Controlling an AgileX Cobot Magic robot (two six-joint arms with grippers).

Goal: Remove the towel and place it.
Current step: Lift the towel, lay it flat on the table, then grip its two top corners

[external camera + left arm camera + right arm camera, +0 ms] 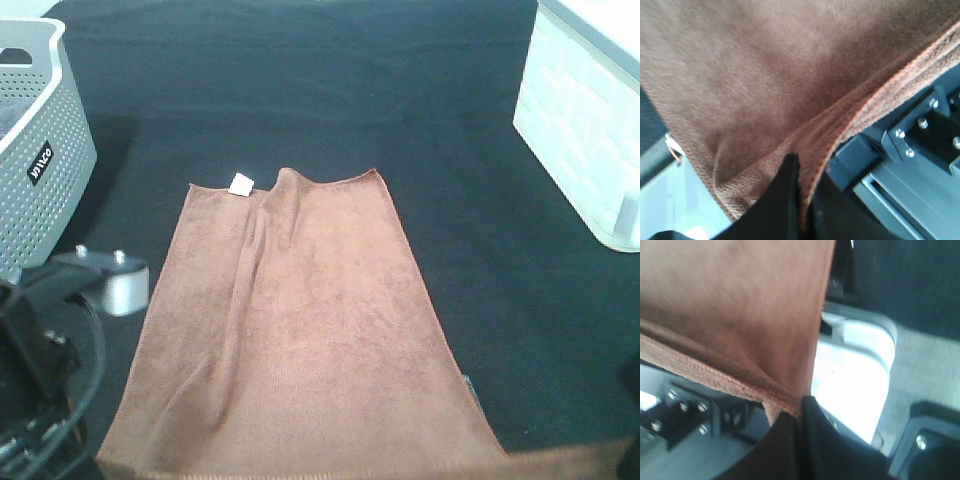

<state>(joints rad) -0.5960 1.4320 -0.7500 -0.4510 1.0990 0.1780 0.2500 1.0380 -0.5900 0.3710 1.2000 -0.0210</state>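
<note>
1. My left gripper (799,172) is clenched on the towel (765,75). In the left wrist view its dark fingers (782,200) are pressed together, with the stitched hem pinched between them near a corner.
2. My right gripper (800,412) is clamped the same way on the towel (740,305). It holds the cloth at the corner where the side edge meets the stitched hem.
3. From the high camera, the towel (300,330) lies spread lengthwise on the black table cover (450,100), about midway across the table. Its near hem stretches across the bottom of the picture.
4. I cannot see either gripper from up there, only part of the left arm (60,340) at the lower left.
5. The towel's far edge rests flat on the cover, and the white tag (241,184) sits on it a little in from the left corner.
6. A raised crease (255,250) runs from the far edge, just beside the tag, down towards the near left.
7. A grey basket (35,150) with perforated walls stands at the left edge and a white bin (585,120) at the right edge. Both are well apart from the towel.
</note>
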